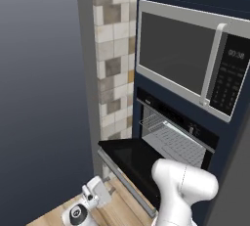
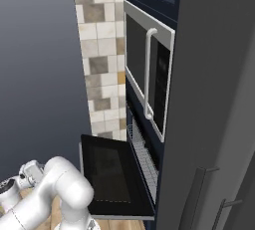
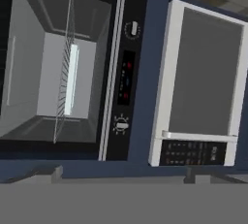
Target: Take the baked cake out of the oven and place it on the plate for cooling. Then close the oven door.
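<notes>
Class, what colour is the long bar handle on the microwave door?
Silver-white; the microwave door handle stands out best in the right base view.

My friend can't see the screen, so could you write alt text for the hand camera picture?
Rolled sideways, the hand view looks into the open oven: a grey cavity with a wire rack and no cake visible. Beside it run its dark control strip with two knobs, then the closed grey-door microwave.
</notes>
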